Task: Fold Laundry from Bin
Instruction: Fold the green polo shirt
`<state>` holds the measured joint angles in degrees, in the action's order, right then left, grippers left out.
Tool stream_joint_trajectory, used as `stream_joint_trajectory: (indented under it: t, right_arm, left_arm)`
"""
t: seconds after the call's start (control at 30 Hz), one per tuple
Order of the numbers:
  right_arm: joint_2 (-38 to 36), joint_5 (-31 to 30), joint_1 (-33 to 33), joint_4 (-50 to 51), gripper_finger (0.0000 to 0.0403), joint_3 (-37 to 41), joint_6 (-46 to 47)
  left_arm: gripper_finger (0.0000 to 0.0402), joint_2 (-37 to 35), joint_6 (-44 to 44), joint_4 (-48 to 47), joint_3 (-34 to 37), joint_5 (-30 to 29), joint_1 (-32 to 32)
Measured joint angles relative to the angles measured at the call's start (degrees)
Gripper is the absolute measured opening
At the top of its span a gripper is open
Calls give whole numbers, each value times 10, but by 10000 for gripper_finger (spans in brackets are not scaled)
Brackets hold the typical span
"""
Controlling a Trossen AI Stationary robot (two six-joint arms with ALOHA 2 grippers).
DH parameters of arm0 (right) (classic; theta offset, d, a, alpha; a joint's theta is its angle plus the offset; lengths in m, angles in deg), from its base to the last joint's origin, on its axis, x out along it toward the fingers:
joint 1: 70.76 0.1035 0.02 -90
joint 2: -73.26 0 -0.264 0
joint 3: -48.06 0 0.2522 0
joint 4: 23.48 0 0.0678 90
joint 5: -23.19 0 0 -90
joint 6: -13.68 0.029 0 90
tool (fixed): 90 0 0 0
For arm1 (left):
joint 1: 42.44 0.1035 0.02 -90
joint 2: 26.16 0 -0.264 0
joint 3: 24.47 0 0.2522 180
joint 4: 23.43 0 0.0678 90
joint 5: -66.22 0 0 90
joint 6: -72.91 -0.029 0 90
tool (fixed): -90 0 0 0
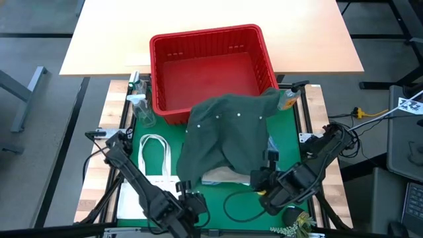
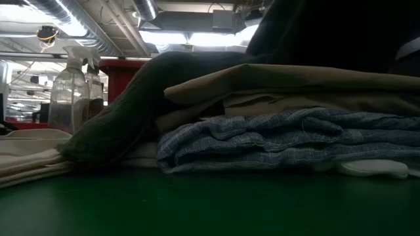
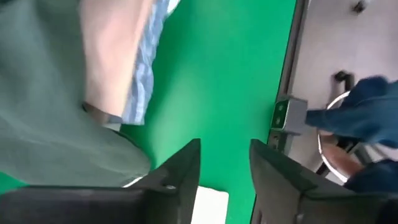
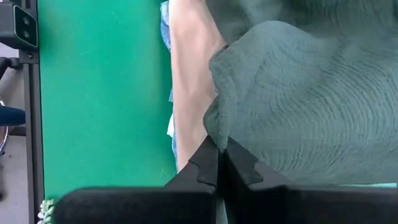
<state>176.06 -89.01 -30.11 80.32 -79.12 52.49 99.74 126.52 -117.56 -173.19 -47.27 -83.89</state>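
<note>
Folding is under way on the dark green garment (image 1: 228, 135), which lies spread over the green mat (image 1: 291, 142), its far edge draped on the near rim of the bin (image 1: 211, 69) and its near part covering a small stack. In the low view that stack shows as a beige piece (image 2: 289, 82) on top of a blue-and-white striped piece (image 2: 282, 141).

The right gripper (image 4: 219, 163), at the near right of the cloth, has its fingers pressed together on a pinch of the green garment's edge. The left gripper (image 3: 225, 163) sits at the near left corner of the cloth; its fingers stand apart with only bare mat between them, so it holds nothing.

As I judge it, the next move calls for the left gripper to find and close on its own corner of the green cloth, so that both arms can lift the edge evenly and carry it over into a fold without dragging the stack underneath.

The red bin, on the far side of the table, looks empty inside apart from the cloth hanging on its rim. A white tote bag (image 1: 155, 155) lies flat at the left of the mat, and spray bottles (image 1: 140, 102) stand by the bin's left near corner.
</note>
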Motion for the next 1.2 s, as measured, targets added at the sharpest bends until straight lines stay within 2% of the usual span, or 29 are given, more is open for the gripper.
stream_joint_trajectory:
  t: [0.13, 0.3, 0.53, 0.7, 0.87, 1.07, 1.2]
  right_arm:
    - [0, 8, 0, 0, 5, 0, -1]
    - [0, 8, 0, 0, 3, 0, -2]
    - [0, 9, 0, 0, 3, 0, -3]
    - [1, 9, 0, 0, 3, 0, -3]
    - [1, 9, 0, 0, 2, 0, -3]
    - [1, 14, 7, 0, 3, 0, -4]
    - [1, 25, 7, 0, 4, 0, -4]
  left_arm:
    - [162, 32, 0, -1, 0, 21, 3]
    - [180, 78, 23, -7, 0, 21, 0]
    - [175, 138, 135, -76, 0, 0, -1]
    - [172, 165, 159, -97, 0, -9, -5]
    - [172, 178, 187, -97, 0, -50, 4]
    - [172, 210, 191, -95, 6, -47, 15]
    - [172, 212, 213, -97, 52, -15, 25]
